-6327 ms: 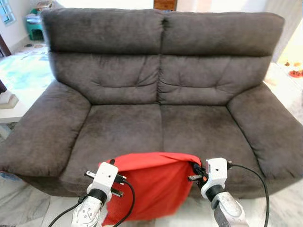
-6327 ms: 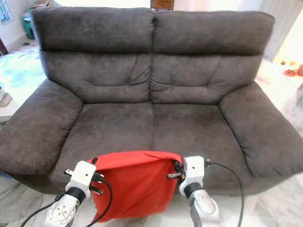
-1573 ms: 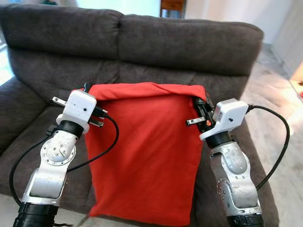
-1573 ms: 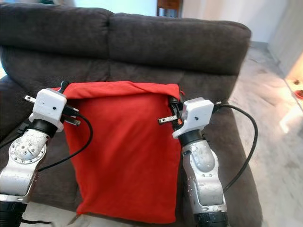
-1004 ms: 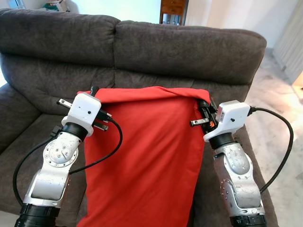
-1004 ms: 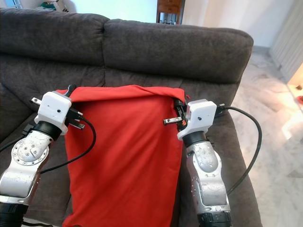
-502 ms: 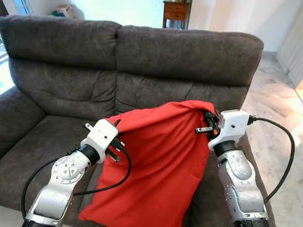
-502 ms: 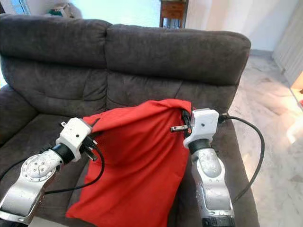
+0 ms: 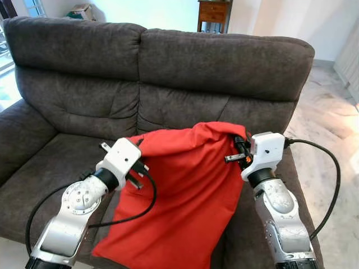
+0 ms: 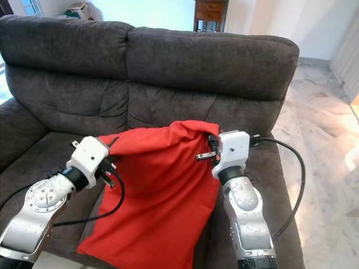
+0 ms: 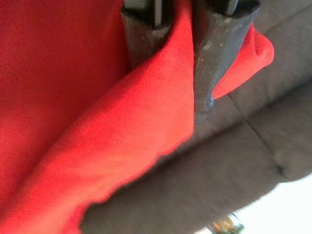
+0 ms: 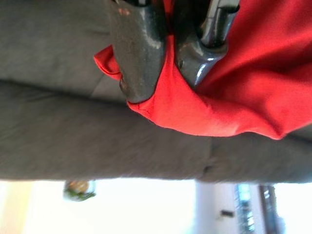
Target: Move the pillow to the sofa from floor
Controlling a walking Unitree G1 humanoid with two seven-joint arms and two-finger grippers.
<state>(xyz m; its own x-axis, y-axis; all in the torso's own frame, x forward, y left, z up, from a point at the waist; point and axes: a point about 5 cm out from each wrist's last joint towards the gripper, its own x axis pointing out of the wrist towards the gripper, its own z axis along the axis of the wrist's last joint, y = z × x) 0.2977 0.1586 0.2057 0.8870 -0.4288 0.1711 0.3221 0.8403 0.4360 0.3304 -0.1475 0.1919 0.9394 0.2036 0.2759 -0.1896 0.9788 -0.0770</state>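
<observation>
My left tool [image 11: 183, 63] pinches one top corner of the red pillow [image 9: 185, 190], my right tool [image 12: 165, 58] clamps the other. The pillow hangs between them, draped over the dark grey sofa [image 9: 219, 67] seat toward its right armrest, its lower end reaching the seat's front edge.

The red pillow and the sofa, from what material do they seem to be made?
The red pillow looks like soft matte woven cloth, perhaps cotton: it hangs limp and folds where the left gripper and right gripper pinch it. The sofa looks like dark brown suede-like fabric, probably microfibre: matte with mottled nap.
</observation>
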